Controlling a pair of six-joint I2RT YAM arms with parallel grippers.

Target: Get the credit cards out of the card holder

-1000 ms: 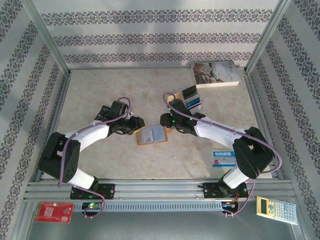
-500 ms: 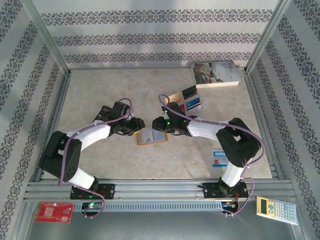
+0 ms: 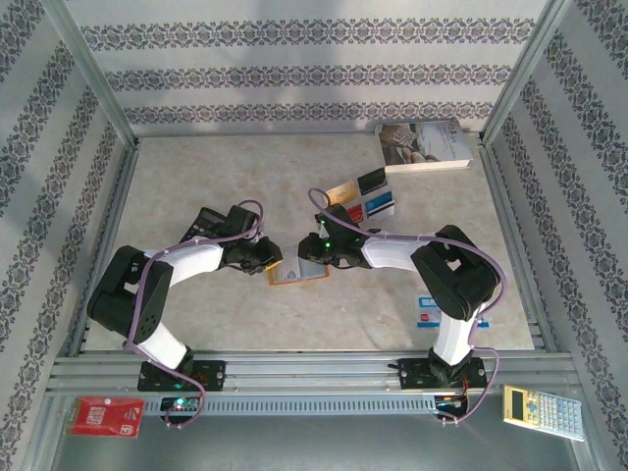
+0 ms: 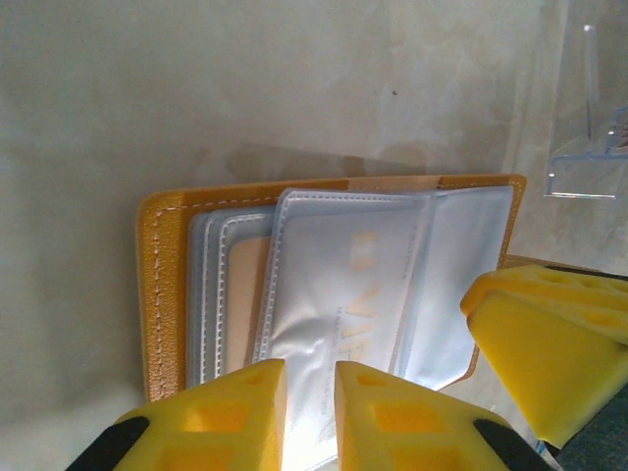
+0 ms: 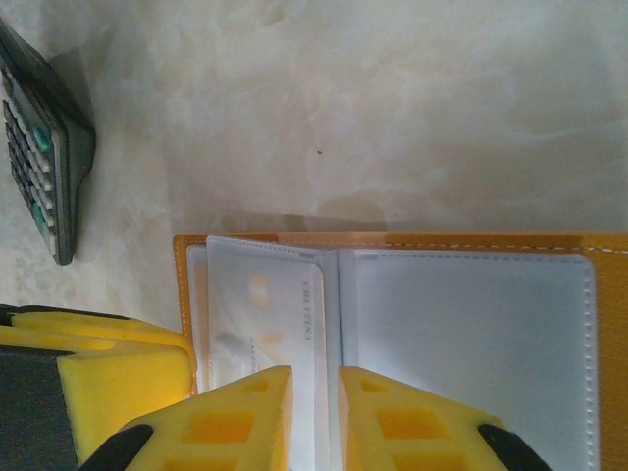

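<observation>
Left gripper [image 4: 309,383] and right gripper [image 5: 314,385], narrow, over opposite ends of card holder [image 4: 159,294]

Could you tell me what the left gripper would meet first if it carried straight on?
The open card holder: the left gripper points at its clear card sleeves, and its fingers seem to be at the sleeve's near edge, though depth is unclear.
</observation>
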